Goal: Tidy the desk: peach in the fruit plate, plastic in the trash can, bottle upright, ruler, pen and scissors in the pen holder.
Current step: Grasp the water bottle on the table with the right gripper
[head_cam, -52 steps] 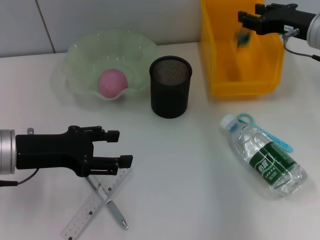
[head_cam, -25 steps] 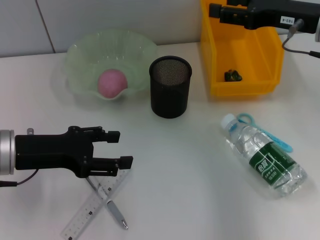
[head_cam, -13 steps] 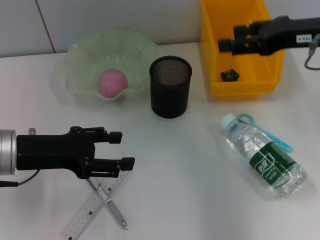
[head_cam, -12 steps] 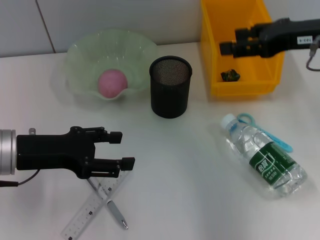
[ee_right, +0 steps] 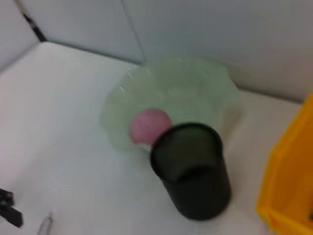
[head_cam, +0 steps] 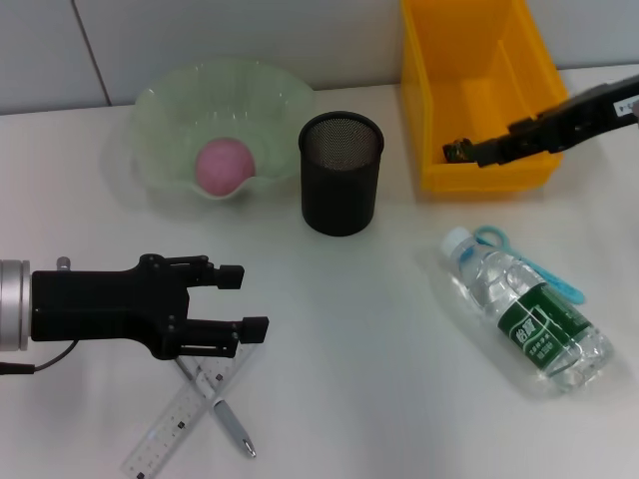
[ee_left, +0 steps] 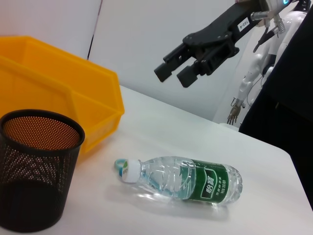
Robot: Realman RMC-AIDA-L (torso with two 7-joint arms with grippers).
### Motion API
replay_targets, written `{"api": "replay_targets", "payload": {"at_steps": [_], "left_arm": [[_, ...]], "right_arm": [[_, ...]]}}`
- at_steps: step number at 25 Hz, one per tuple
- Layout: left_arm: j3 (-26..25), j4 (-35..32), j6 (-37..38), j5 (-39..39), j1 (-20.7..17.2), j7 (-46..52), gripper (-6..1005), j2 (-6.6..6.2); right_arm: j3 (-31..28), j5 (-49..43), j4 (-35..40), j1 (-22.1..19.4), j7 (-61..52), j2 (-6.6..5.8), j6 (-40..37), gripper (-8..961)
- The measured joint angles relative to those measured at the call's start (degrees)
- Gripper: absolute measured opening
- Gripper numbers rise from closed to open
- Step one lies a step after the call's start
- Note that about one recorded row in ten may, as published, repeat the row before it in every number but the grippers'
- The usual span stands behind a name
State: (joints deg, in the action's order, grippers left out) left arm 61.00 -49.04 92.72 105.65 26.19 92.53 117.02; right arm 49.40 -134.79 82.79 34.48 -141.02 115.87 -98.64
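Head view: plastic [head_cam: 458, 151] now lies in the bin [head_cam: 431, 60], dropped since two seconds ago; that step looks done. Right end effector [head_cam: 482, 154], fingers apart and empty, has swung toward the lying bottle [head_cam: 529, 315]. Left end effector [head_cam: 243, 303], fingers apart, hovers over ruler [head_cam: 180, 419] and pen [head_cam: 222, 412].

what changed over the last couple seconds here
The right pincer let go of the plastic, which now lies in the yellow bin. It then swung toward the bottle, open. The left pincer stayed open over the ruler and pen; bottle, peach and pen holder unmoved.
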Motion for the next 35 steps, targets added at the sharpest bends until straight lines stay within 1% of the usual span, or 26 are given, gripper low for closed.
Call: {"api": "replay_targets", "payload": {"at_steps": [4,7,10,16,23,27,31,35], "left_arm": [[0.00,0.00,0.03,0.00,0.00,-0.05,803,-0.03],[0.00,0.00,0.09,0.00,0.10,-0.07,803,-0.03],[0.00,0.00,0.13,0.00,0.18,-0.16,803,0.02],[0.00,0.00,0.13,-0.01,0.26,-0.26,803,-0.01],[0.00,0.00,0.11,-0.01,0.39,-0.30,803,-0.09],[0.00,-0.04,0.09,-0.01,0.50,-0.32,803,-0.17],[0.19,-0.09,0.09,-0.01,0.69,-0.49,803,-0.21],[0.25,-0.09,0.09,0.03,0.77,-0.88,803,-0.21]], "right_arm": [[-0.21,-1.56,-0.07,0.89,-2.01,-0.50,-1.69,706],[-0.66,-2.22,-0.60,2.17,-3.65,-1.20,-5.05,708],[-1.44,-2.87,-0.66,3.01,-5.22,-1.49,-7.75,712],[-1.57,-6.27,-0.64,3.80,-7.05,-1.70,-11.67,719],[-0.91,-13.66,-1.88,5.58,-7.27,-1.80,-17.05,728],[0.28,-17.32,-5.10,6.83,-7.28,-1.81,-17.07,733],[1.82,-19.49,-9.33,7.84,-6.97,-1.79,-15.41,738],[3.54,-21.29,-12.04,8.36,-6.90,-1.33,-12.86,743]]}}
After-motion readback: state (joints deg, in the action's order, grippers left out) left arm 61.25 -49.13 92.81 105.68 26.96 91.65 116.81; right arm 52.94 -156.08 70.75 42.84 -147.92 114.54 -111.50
